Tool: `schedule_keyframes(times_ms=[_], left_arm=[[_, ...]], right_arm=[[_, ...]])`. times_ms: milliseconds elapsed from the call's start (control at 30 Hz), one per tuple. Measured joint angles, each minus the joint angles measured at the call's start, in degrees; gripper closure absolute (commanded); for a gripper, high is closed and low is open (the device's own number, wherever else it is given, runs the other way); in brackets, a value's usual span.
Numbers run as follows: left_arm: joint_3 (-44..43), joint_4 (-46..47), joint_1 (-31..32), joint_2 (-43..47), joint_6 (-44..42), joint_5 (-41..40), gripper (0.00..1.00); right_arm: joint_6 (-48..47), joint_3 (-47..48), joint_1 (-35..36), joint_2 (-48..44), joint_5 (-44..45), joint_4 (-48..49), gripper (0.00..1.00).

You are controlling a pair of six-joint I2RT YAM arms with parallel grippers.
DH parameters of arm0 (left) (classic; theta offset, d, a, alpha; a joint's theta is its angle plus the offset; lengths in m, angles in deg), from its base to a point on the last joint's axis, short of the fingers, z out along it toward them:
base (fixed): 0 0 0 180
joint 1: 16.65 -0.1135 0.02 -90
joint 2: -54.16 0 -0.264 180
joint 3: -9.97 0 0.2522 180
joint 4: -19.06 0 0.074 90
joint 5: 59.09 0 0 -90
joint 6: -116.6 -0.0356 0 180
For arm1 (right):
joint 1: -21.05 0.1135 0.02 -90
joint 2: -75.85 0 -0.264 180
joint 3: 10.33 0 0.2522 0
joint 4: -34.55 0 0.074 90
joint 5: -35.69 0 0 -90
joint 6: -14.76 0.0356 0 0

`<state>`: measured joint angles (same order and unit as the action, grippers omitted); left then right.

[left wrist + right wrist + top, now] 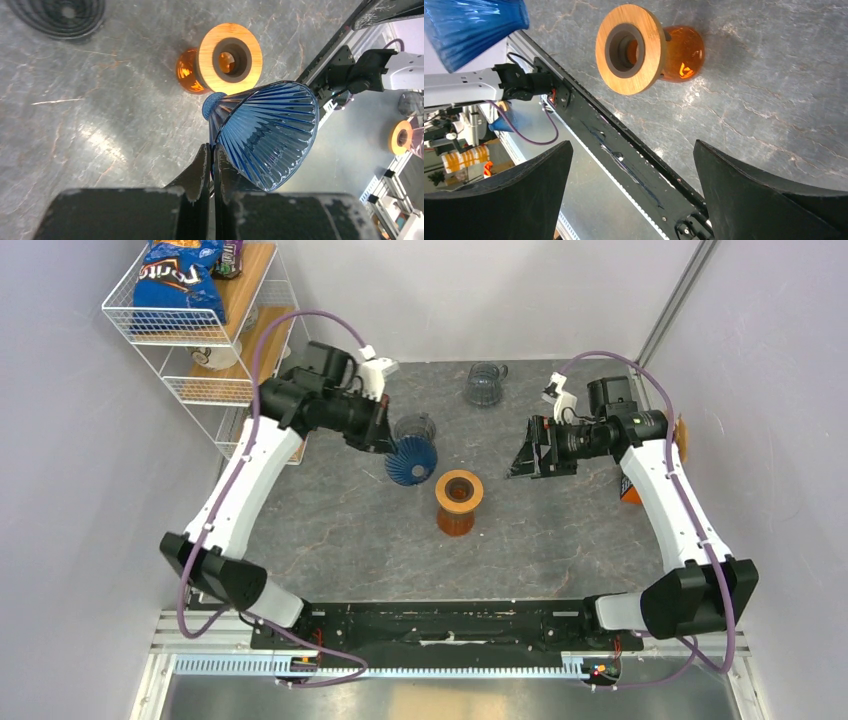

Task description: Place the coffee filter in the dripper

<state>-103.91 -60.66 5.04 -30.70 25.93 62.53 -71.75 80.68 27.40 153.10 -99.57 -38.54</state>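
The coffee filter (411, 461) is a blue pleated cone hanging above the table, just left of the dripper (459, 500). My left gripper (392, 445) is shut on its rim. In the left wrist view the fingertips (211, 147) pinch the filter's wall (270, 132), with the cone's mouth facing right. Beyond it stands the dripper (230, 59), an orange glass hourglass with a wooden collar. My right gripper (525, 455) hovers open to the right of the dripper, holding nothing. The right wrist view shows its gripper (633, 145) wide apart, with the dripper (629, 49) and the filter (469, 25) ahead.
A dark ribbed cup (415, 426) stands just behind the filter, and a smoky glass mug (485, 385) sits further back. A white wire shelf (200, 330) with a blue chip bag stands at the back left. An orange object (630, 490) lies behind the right arm.
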Motion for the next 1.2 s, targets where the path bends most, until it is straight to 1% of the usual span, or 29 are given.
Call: schedule_keyframes(times_ms=[167, 333, 500, 600, 733, 800, 833, 1033, 1200], left_arm=[[-2.71, 0.09, 8.35, -6.97, 3.08, -3.80, 0.98], [-6.49, 0.11, 13.03, -13.14, 4.50, -6.12, 0.98], [-8.98, 0.52, 13.70, -16.81, 5.38, -7.63, 0.98], [-9.55, 0.50, 13.75, -18.12, 5.62, -7.87, 0.98], [-10.36, 0.61, 13.99, -19.87, 5.81, -8.07, 0.98], [-10.62, 0.61, 14.16, -20.55, 5.92, -8.07, 0.98], [-10.62, 0.70, 14.25, -20.76, 6.01, -8.04, 0.98], [-10.62, 0.92, 14.82, -20.96, 6.10, -8.02, 0.98], [-10.64, 0.92, 15.04, -21.49, 6.16, -8.00, 0.98]], right_arm=[[-1.36, 0.72, 0.00, -0.72, 3.10, -2.08, 0.01], [-2.27, 0.96, 0.00, -1.99, 6.82, -3.04, 0.01], [-3.54, 2.03, 0.00, -2.43, 9.05, -3.54, 0.01], [-2.29, 2.03, -0.09, -3.80, 11.32, -2.54, 0.01], [-1.40, 1.92, -0.22, -6.84, 10.99, -0.20, 0.01], [-1.33, 1.92, -0.22, -7.89, 9.55, 0.63, 0.06], [-1.36, 1.92, -0.22, -7.91, 8.81, 0.74, 0.08], [0.74, 1.31, -0.20, -2.99, 3.65, 1.14, 0.08], [4.17, 0.68, -0.15, 1.40, 0.96, 2.03, 0.14]])
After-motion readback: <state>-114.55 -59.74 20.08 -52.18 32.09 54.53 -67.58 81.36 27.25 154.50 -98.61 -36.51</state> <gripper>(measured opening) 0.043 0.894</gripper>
